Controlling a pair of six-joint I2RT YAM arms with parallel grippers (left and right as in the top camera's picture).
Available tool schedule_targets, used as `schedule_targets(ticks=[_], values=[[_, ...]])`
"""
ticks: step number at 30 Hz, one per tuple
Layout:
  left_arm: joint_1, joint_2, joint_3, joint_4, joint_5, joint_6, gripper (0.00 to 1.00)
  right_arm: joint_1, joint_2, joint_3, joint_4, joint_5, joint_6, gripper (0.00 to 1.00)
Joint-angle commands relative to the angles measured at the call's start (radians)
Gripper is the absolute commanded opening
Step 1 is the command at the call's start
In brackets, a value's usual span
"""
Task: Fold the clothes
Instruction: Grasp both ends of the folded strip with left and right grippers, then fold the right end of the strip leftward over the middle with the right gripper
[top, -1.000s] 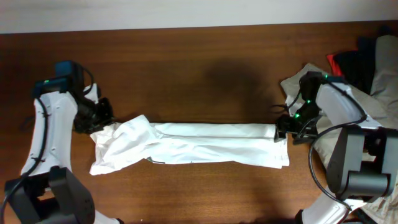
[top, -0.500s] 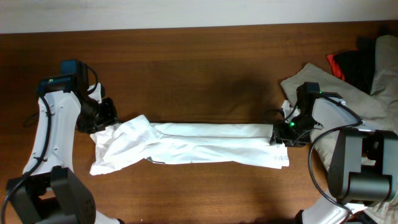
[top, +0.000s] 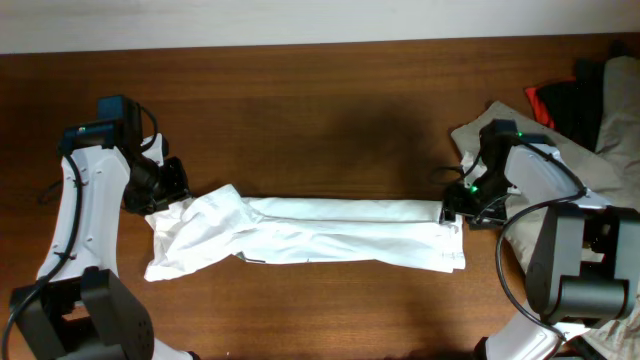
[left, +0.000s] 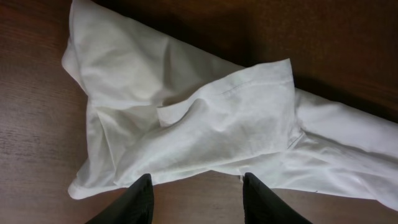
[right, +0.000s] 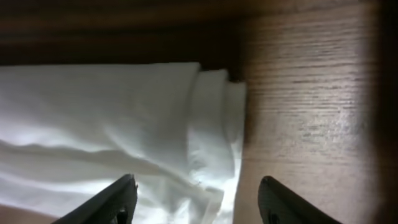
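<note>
One white T-shirt lies across the middle of the overhead frame as a long, narrow horizontal band on a brown wooden table. Its left end is bunched and wrinkled, with a sleeve flap lying on top, clear in the left wrist view. Its right end is a neater stacked edge of several layers.

The left gripper sits at the upper left corner of the band. Its two dark fingers are spread apart well above the cloth's near edge and hold nothing. The right gripper sits at the band's right end. It is also spread wide, with the layered edge between and ahead of its fingers, and it grips nothing.

The step in hand appears to be taking hold of the shirt's right end with the right gripper, while the left waits. To do it well, the right gripper should probably come down on all the layers at its end rather than the top sheet alone. The crumpled left end likely needs smoothing before any crosswise fold.

Counted: one T-shirt, two grippers, one table and two other garments. These are a khaki-beige garment and a black-and-red garment, heaped at the right edge of the overhead frame.
</note>
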Motion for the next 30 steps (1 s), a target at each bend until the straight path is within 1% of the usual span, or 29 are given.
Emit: schedule_targets(ticks=[1,4,5,7,10,12,13,14,15,17,18,21,22,23,25,26,27,30], values=[[-0.002,-0.016,0.011,-0.002,-0.004,0.013,0.46,-0.002,0.005,-0.066,0.049,0.029,0.033,0.69],[-0.002,-0.016,0.011,-0.002,-0.004,0.013,0.46,-0.002,0.005,-0.092,0.084,-0.047,0.031,0.69],[-0.002,-0.016,0.011,-0.002,-0.004,0.013,0.46,0.0,0.005,-0.092,0.084,-0.084,0.027,0.66],[-0.002,-0.016,0.011,-0.002,-0.004,0.013,0.46,0.006,0.006,-0.092,0.084,-0.087,0.028,0.57],[-0.002,-0.016,0.011,-0.005,-0.004,0.013,0.46,0.048,0.005,-0.092,0.084,-0.087,0.028,0.52],[-0.002,-0.016,0.011,-0.006,-0.004,0.014,0.46,0.069,0.005,-0.092,0.096,-0.086,0.028,0.34],[-0.002,-0.016,0.011,-0.007,-0.004,0.013,0.46,0.071,0.006,-0.092,0.099,-0.078,0.029,0.21],[-0.002,-0.016,0.011,-0.009,-0.005,0.013,0.46,0.07,0.005,-0.092,0.1,-0.07,0.029,0.11],[-0.002,-0.016,0.011,-0.011,-0.005,0.014,0.46,0.068,0.005,-0.09,0.098,-0.033,0.029,0.04],[-0.002,-0.016,0.011,-0.014,-0.005,0.013,0.46,0.053,0.005,-0.045,0.05,0.076,0.083,0.04],[-0.002,-0.016,0.011,-0.014,-0.004,0.013,0.46,0.036,0.003,0.015,0.001,0.139,0.121,0.04],[-0.002,-0.016,0.011,-0.014,-0.004,0.013,0.46,0.035,0.0,0.226,-0.137,0.164,0.132,0.04],[-0.002,-0.016,0.011,-0.014,-0.004,0.013,0.46,0.069,0.0,0.298,-0.19,0.158,0.13,0.04],[-0.002,-0.016,0.011,-0.013,-0.004,0.013,0.46,0.106,0.0,0.332,-0.219,0.154,0.13,0.04],[-0.002,-0.016,0.011,-0.014,-0.004,0.013,0.46,0.217,0.0,0.346,-0.24,0.137,0.134,0.04],[-0.002,-0.016,0.011,-0.014,-0.004,0.013,0.46,0.273,0.004,0.346,-0.234,0.111,0.14,0.04],[-0.002,-0.016,0.011,-0.014,-0.004,0.013,0.46,0.344,0.006,0.346,-0.209,0.109,0.174,0.04],[-0.002,-0.016,0.011,-0.015,-0.004,0.013,0.46,0.499,0.025,0.346,-0.113,0.108,0.27,0.04]])
